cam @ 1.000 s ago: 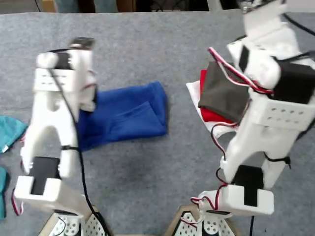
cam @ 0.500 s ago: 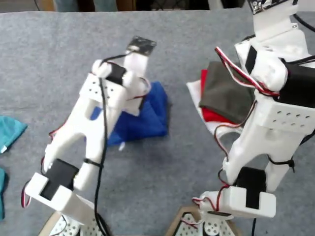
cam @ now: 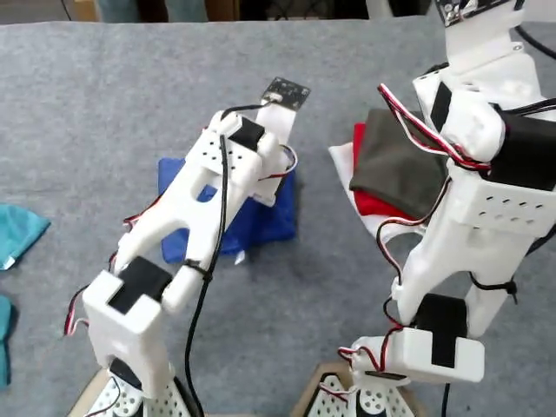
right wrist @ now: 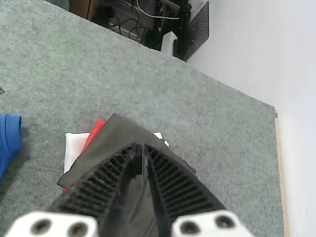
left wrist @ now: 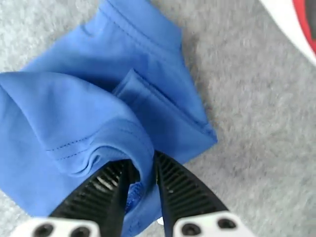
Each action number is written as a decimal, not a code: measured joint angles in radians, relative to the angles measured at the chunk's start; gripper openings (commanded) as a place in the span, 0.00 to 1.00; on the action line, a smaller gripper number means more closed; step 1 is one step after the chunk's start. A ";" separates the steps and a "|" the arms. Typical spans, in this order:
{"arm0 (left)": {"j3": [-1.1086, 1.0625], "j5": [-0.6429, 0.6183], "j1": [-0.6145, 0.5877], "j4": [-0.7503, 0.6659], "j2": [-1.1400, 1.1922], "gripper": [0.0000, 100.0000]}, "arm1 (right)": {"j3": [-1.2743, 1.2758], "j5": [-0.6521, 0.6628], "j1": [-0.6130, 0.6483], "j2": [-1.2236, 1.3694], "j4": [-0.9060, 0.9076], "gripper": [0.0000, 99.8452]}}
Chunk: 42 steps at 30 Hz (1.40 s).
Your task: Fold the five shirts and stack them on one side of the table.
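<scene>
A blue shirt lies mid-table under my left arm, bunched into a loose fold. My left gripper is shut on a raised fold of the blue shirt, cloth pinched between its black fingers. To the right lies a stack: a dark grey shirt on a red shirt on a white shirt. My right gripper hangs above the dark grey shirt, shut with nothing in it. A teal shirt lies at the left edge.
The grey felt table is bare at the back and in front between the two arm bases. My right arm stands tall over the right side. Cables and dark equipment sit beyond the table's far edge.
My left arm has swung right across the blue shirt, dragging its left part over, so the shirt is narrower and bunched. The right arm has barely moved.
</scene>
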<state>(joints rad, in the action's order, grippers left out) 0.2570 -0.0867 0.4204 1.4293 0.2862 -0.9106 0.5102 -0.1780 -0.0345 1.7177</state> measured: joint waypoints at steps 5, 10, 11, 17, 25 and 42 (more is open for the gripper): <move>0.098 -0.041 0.000 0.000 0.086 0.03 | 0.000 0.000 0.000 0.000 0.000 0.02; 0.175 -0.048 0.000 0.000 0.147 0.03 | 0.000 0.000 0.000 0.000 0.000 0.02; 0.187 -0.048 0.000 0.000 0.155 0.03 | 0.000 0.000 0.000 0.000 0.000 0.02; 0.215 -0.051 0.000 0.000 0.184 0.15 | 0.037 0.009 0.000 0.000 -0.008 0.03; 0.236 -0.247 0.000 0.032 0.187 0.26 | 0.068 0.064 0.000 0.000 -0.017 0.03; 0.307 -0.075 -0.655 0.189 0.186 0.03 | 0.446 0.137 0.529 0.245 -0.221 0.03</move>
<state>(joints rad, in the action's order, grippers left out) 0.5639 -0.1619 -0.2348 1.6180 0.4718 -0.4641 0.6467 0.3514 0.2110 1.4968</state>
